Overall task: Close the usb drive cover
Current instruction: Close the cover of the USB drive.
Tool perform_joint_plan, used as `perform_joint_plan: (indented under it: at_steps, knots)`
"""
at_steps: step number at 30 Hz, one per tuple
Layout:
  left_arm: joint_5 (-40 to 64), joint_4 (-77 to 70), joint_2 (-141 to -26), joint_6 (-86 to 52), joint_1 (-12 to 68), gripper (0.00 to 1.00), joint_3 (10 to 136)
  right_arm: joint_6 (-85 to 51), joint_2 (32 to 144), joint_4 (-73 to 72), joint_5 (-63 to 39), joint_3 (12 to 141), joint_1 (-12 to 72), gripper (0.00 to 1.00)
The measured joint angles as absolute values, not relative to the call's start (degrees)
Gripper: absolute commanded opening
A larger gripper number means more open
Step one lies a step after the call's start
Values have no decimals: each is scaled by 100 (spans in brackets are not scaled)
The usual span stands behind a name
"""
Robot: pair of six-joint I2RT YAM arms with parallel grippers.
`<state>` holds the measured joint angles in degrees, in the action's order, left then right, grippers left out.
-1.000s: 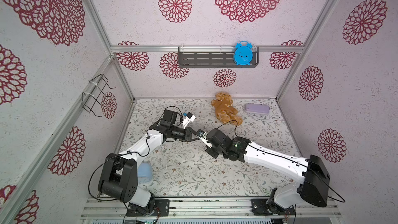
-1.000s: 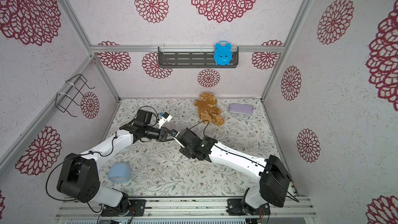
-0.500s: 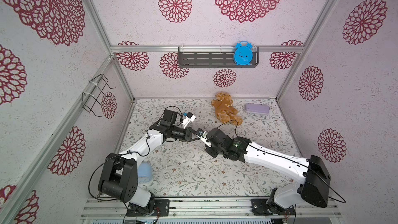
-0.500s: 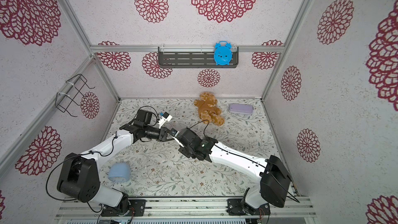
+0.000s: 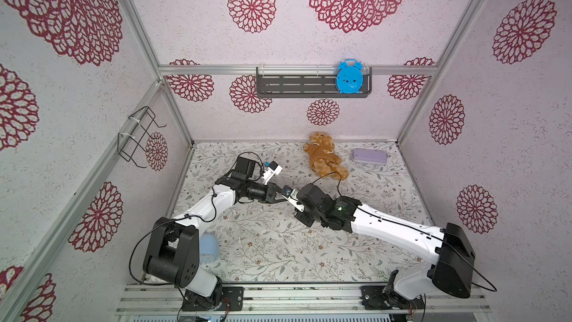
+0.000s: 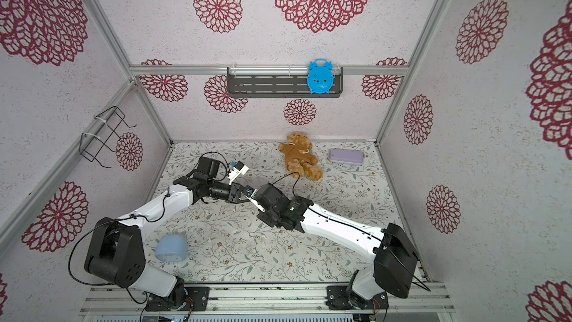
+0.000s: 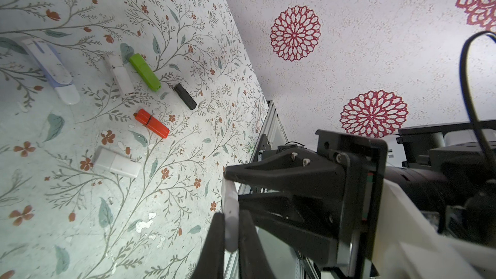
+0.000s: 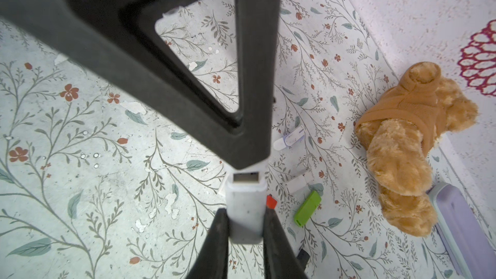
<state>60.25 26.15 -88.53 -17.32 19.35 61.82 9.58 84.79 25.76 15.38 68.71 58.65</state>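
Hanging above the surface (image 5: 278, 243) where the two arms meet, the usb drive (image 8: 245, 210) sits in the right jaws, which are closed tight on its white body. Its metal plug shows bare at the free end, so the closing is not done. The left jaws are pinched shut on a slim white piece that I take for the cover (image 7: 230, 226). It stands right at the plug's tip, but I cannot tell whether it has started on. What is left, as I judge it, is to press the two together until the plug is hidden.

Below, other sticks lie loose on the flowered surface: a green one (image 7: 145, 72), a red one (image 7: 151, 123), a black one (image 7: 185, 96) and a white one (image 7: 116, 162). A teddy bear (image 5: 323, 156) and a lilac case (image 5: 370, 156) lie near the back wall, and a pale blue cup (image 6: 171, 247) sits by the left arm's base. The walls carry red rosettes. A dark shelf (image 5: 294, 86) holds a blue alarm clock (image 5: 349, 76), and a wire rack (image 5: 139, 137) hangs on a side wall.
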Motion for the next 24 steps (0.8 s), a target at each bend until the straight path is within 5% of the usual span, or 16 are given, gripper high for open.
perform_joint_plan:
  at_steps: [24]
  knots:
    - [6130, 2473, -8853, -1761, 1946, 8, 6222, 1347, 8438, 2469, 1350, 7006, 5791, 10]
